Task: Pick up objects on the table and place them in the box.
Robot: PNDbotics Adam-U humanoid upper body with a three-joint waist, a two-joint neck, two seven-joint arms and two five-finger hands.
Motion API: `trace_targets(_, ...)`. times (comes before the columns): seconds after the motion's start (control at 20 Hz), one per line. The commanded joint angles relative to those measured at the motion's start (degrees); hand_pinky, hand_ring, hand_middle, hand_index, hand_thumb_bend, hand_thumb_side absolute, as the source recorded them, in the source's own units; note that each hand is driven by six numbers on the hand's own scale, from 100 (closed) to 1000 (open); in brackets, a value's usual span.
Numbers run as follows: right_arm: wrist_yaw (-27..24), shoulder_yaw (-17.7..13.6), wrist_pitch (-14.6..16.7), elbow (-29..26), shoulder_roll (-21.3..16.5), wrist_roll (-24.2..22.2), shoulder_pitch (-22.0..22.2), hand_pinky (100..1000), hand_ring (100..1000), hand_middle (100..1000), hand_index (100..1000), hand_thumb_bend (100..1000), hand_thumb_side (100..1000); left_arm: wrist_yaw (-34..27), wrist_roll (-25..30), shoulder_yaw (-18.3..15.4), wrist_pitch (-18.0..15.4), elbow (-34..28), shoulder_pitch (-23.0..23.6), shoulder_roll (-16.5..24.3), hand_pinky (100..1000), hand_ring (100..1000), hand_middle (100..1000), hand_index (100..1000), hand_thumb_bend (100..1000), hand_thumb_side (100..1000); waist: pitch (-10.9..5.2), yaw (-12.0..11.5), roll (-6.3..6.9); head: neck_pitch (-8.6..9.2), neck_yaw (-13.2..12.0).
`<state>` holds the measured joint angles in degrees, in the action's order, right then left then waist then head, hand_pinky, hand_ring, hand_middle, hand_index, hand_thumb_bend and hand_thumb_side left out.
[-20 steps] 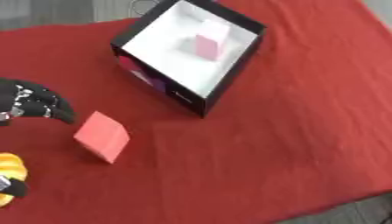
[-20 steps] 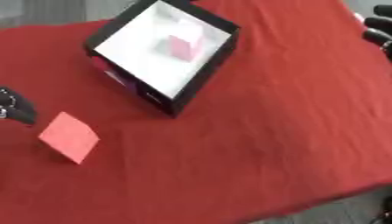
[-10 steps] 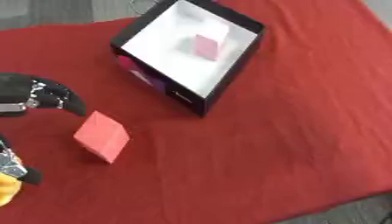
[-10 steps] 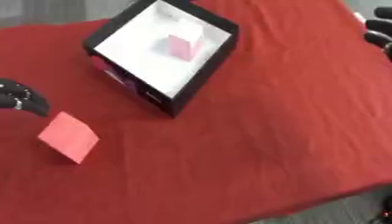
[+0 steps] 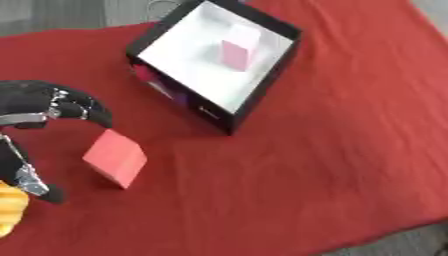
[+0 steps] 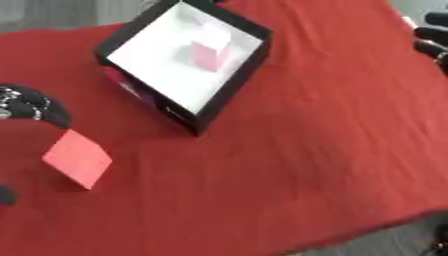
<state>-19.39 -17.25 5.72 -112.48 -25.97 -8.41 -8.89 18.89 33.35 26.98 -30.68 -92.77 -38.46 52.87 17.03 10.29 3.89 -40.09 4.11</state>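
Observation:
A red block (image 5: 115, 157) lies on the red cloth at the left. My left hand (image 5: 48, 100) is open beside it. Its curved black fingers (image 5: 87, 110) arch just above and left of the block's upper corner, and the thumb (image 5: 31, 181) reaches down on the block's left; neither touches it. The black box (image 5: 262, 85) with a white inside stands tilted at the top centre, with a pink block (image 5: 234, 53) inside. A dark part of my right hand (image 6: 433, 37) shows at the right edge of the right eye view.
A yellow thing (image 5: 9, 212) sits at the lower left edge, below the thumb. The red cloth (image 5: 332, 165) covers the table, with grey floor at the lower right corner and beyond the top edge.
My left hand has moved right toward the red block and a little lower. The block and the box stayed put.

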Motion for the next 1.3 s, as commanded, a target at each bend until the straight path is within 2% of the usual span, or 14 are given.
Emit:
trace_targets(0.05,0.15,-0.27,0.16,-0.56,-0.92,-0.35,-0.44,867,829,790,887,100,646,0.27,10.99,0.04,-10.49,0.57,-1.2,0.41,880,887,815,891,737,404,-0.07,0.1,-0.41,0.69,-0.19)
trace_targets(0.5,0.28,-0.34,0.36,-0.45,-0.76,-0.57,-0.52,869,829,789,889,100,658,1.29,12.96,1.16,-12.28,2.89,-1.67,-1.39,877,878,802,879,699,415,0.19,0.33,-0.5,0.84,-0.29)
trace_targets(0.8,0.34,-0.37,0.34,-0.35,-0.66,-0.7,-0.61,869,831,789,890,100,662,1.48,13.76,1.69,-13.01,3.55,-1.81,-2.15,855,854,765,860,680,351,0.27,0.47,-0.5,0.9,-0.36)
trace_targets(1.0,0.37,-0.42,0.39,-0.3,-0.6,-0.72,-0.59,870,832,789,890,100,663,0.97,13.51,1.67,-12.9,3.97,-1.96,-2.64,830,813,691,833,641,273,0.3,0.56,-0.53,0.91,-0.38)
trace_targets(1.1,0.39,-0.43,0.4,-0.27,-0.58,-0.75,-0.58,871,832,789,891,100,665,0.41,13.11,1.64,-12.64,4.1,-2.01,-2.81,808,769,604,811,581,216,0.31,0.58,-0.52,0.88,-0.39)
trace_targets(1.2,0.45,-0.46,0.4,-0.22,-0.56,-0.79,-0.55,871,833,789,891,100,664,-0.6,12.65,1.61,-12.2,4.21,-1.96,-2.89,791,736,550,765,531,171,0.3,0.6,-0.51,0.82,-0.39)
trace_targets(1.25,0.47,-0.47,0.41,-0.2,-0.55,-0.8,-0.54,871,833,789,892,100,665,-1.11,12.48,1.55,-11.9,4.22,-1.95,-2.91,766,689,492,707,472,100,0.29,0.61,-0.51,0.78,-0.39)
trace_targets(1.3,0.48,-0.47,0.41,-0.18,-0.55,-0.81,-0.52,871,833,789,892,100,665,-1.64,12.22,1.43,-11.48,4.19,-1.96,-2.94,762,683,485,699,469,100,0.27,0.61,-0.5,0.73,-0.39)
